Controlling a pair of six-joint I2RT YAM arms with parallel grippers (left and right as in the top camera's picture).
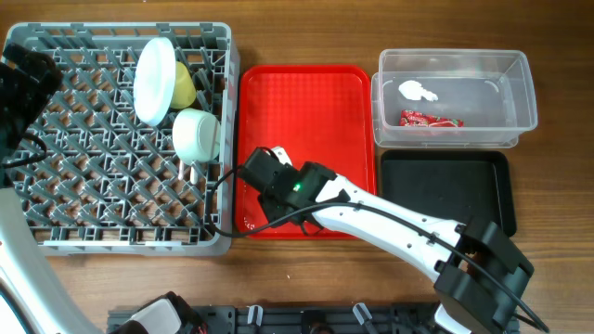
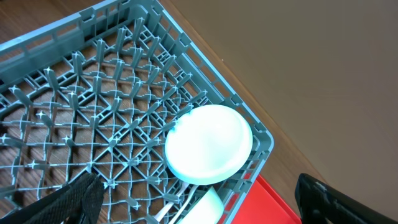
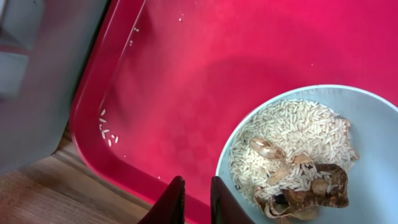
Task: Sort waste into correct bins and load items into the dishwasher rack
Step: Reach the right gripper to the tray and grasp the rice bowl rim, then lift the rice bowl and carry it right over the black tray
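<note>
reaching in from about 5 o'clock, the right arm stretches over the red serving tray (image 1: 306, 102) at the middle of the table. the right gripper (image 3: 194, 199) hangs above the tray's 7 o'clock corner, its fingers (image 3: 171, 202) drawn almost together with only a thin strip of red showing between them. just beside them, toward 3 o'clock in the wrist view, sits the pale blue plate (image 3: 373, 174) heaped with food scraps (image 3: 292, 143), rice and brown bits; a few loose grains (image 3: 106, 127) lie by the tray rim.

the dishwasher rack (image 1: 93, 186) fills the 9 o'clock side. toward its 1 o'clock corner one pale bowl (image 1: 155, 79) stands on edge, the yellow cup (image 1: 186, 86) touching it, and a second bowl (image 1: 195, 133) sits just below. the left gripper (image 2: 199, 185) hovers over the rack, jaws spread wide and holding nothing.

at 2 o'clock the clear tub (image 1: 520, 93) holds the white tissue (image 1: 418, 90) and red wrapper (image 1: 430, 119); the black tray (image 1: 445, 190) lies just beside it at 4 o'clock.
</note>
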